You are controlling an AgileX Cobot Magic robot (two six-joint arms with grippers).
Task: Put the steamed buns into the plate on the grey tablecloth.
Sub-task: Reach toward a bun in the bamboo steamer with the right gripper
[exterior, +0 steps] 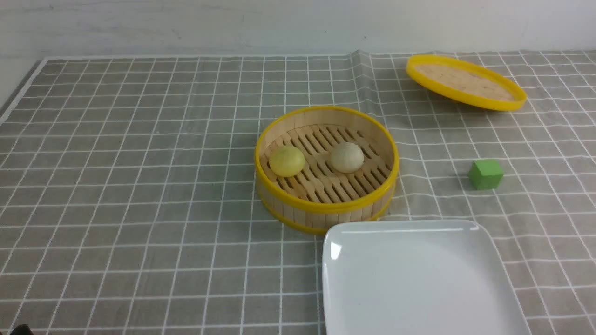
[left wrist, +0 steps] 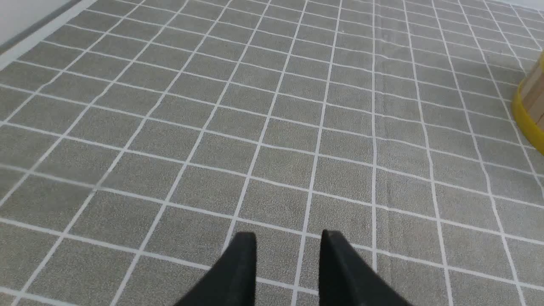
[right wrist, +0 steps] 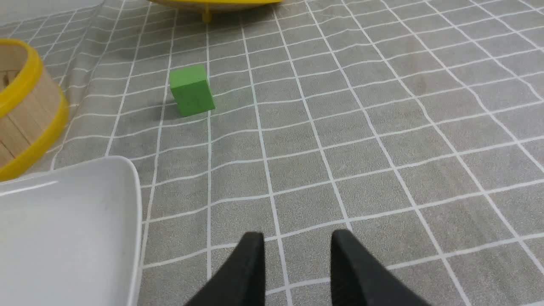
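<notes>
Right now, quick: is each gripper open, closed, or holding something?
Left gripper: open, holding nothing, over bare cloth.
Right gripper: open, holding nothing, over bare cloth.

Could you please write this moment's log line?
pale yellow bun, beige-cream bun: in bamboo steamer; left end effector: open; right end effector: open

Parted left gripper (left wrist: 289, 234) above grey tablecloth (left wrist: 255, 127), seemingly steamer basket (left wrist: 528, 115) barely in view
</notes>
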